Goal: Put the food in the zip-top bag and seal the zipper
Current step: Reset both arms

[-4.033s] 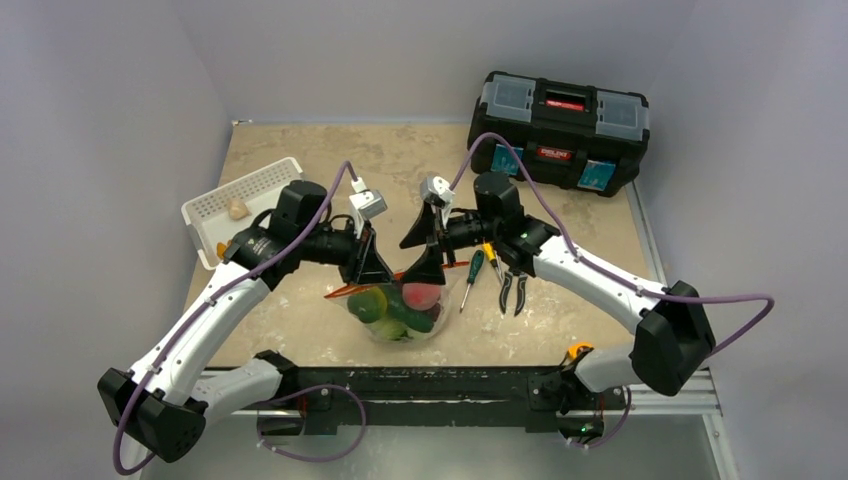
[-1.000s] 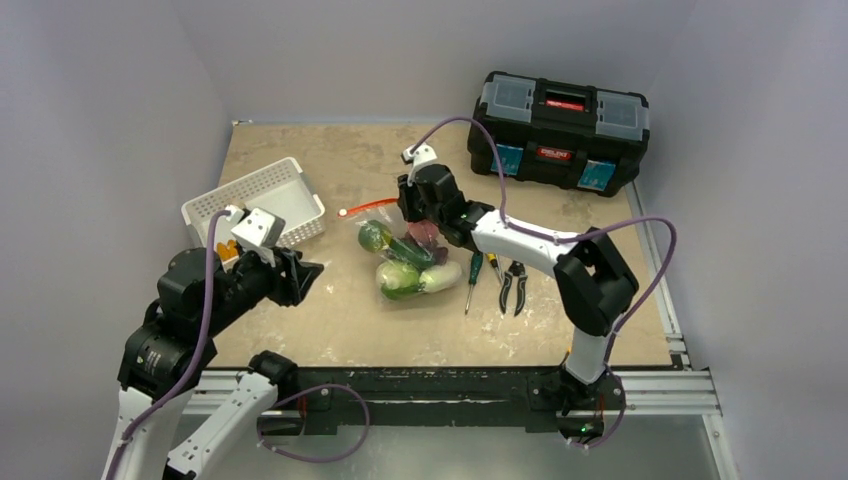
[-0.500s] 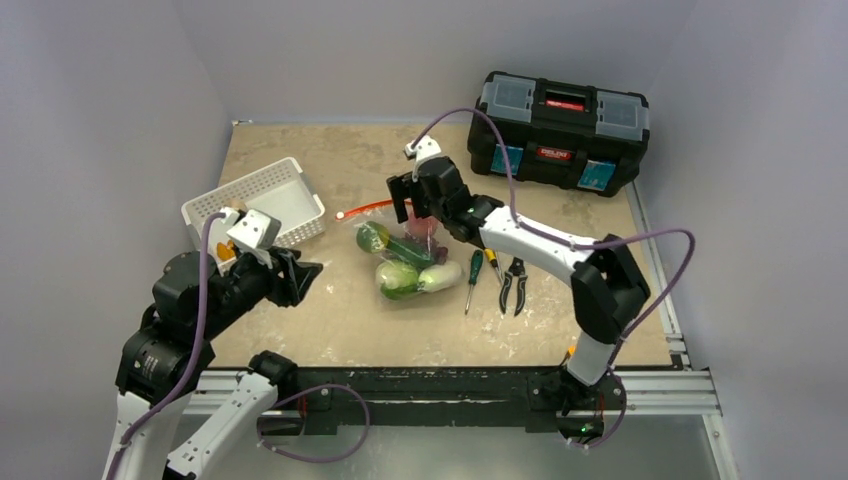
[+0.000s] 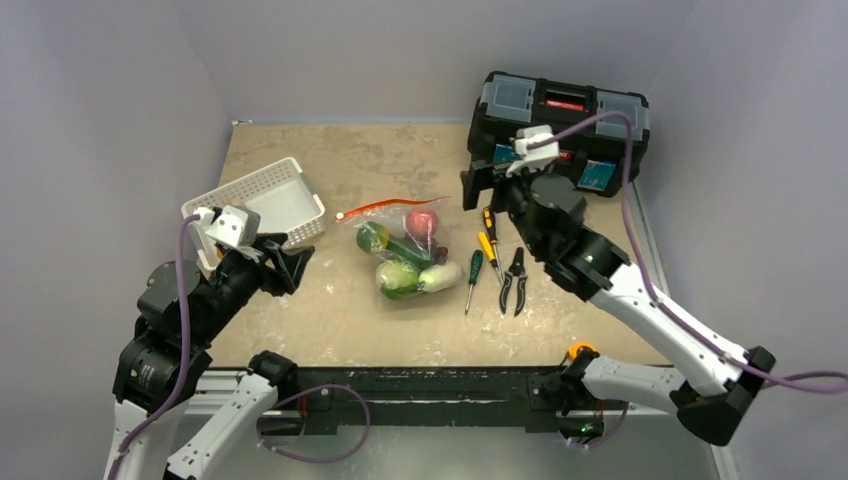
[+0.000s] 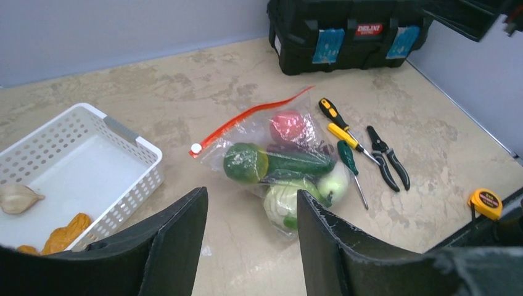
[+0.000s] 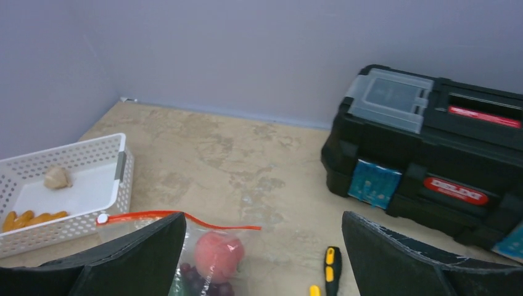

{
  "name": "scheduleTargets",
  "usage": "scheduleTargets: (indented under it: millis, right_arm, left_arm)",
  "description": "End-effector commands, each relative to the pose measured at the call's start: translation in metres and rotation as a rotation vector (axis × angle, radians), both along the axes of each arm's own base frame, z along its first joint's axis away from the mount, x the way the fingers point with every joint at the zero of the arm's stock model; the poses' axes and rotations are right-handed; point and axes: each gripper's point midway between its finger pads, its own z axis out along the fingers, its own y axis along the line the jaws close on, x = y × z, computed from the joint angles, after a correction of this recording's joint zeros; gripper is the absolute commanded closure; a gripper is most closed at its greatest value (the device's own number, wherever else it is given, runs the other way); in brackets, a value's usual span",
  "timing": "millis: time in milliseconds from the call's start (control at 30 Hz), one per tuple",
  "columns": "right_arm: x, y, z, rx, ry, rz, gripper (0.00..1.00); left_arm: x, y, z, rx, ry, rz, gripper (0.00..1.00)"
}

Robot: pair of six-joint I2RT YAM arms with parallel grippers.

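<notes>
The clear zip-top bag (image 4: 405,255) lies flat mid-table with the food inside: pink-red peach (image 4: 421,221), green round fruit (image 4: 372,236), cucumber (image 4: 410,250), cabbage (image 4: 397,277) and dark grapes (image 6: 203,285). Its orange-red zipper (image 4: 385,205) runs as one thin line along the far edge, with a white slider at its left end. My left gripper (image 4: 303,265) hangs open to the left of the bag, touching nothing. My right gripper (image 4: 483,190) stands wide open above the table, right of the bag and near the toolbox. From the left wrist, the bag (image 5: 271,160) lies ahead of the gripper (image 5: 251,194).
A black toolbox (image 4: 560,130) stands at the back right. A white slotted basket (image 4: 255,200) at the left holds a garlic bulb and orange pieces. Screwdrivers (image 4: 472,275) and pliers (image 4: 512,280) lie right of the bag. A yellow tape measure (image 4: 580,351) sits by the front edge.
My right gripper opened, came off the bag's zipper end and swung up and right toward the toolbox. The left arm shifted slightly left. The bag stays flat.
</notes>
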Motion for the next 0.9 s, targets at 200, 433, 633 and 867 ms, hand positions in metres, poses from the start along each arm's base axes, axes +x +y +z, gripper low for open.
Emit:
scheduleTargets:
  millis: [200, 433, 633, 867]
  right_arm:
    - [-0.063, -0.122, 0.061, 0.159, -0.241, -0.275, 0.01]
    - [-0.091, -0.164, 0.087, 0.241, -0.320, -0.350, 0.01]
    - [-0.098, -0.165, 0.090, 0.271, -0.347, -0.323, 0.01]
    - [-0.095, -0.170, 0.090, 0.309, -0.333, -0.369, 0.01]
  left_arm:
    - [0.004, 0.038, 0.071, -0.132, -0.253, 0.217, 0.31]
    - [-0.010, 0.062, 0.096, -0.183, -0.345, 0.313, 0.22]
    - [-0.002, 0.058, 0.083, -0.180, -0.309, 0.311, 0.22]
    - [-0.001, 0.056, 0.077, -0.184, -0.293, 0.307, 0.22]
